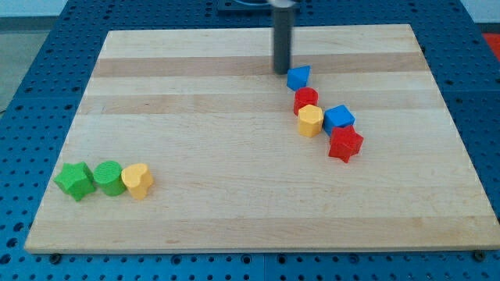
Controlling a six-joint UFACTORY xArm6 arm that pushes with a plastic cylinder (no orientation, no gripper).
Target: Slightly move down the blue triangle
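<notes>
The blue triangle (298, 77) lies in the upper right part of the wooden board (234, 195). My tip (281, 72) stands just left of it and slightly above, very close or touching. Directly below the blue triangle sits a red round block (305, 98), then a yellow block (310, 120). To their right are a blue cube (339, 118) and a red star-like block (345, 144).
At the lower left stand a green star-like block (75, 180), a green round block (108, 178) and a yellow heart-like block (138, 180) in a row. The board lies on a blue perforated table (39, 70).
</notes>
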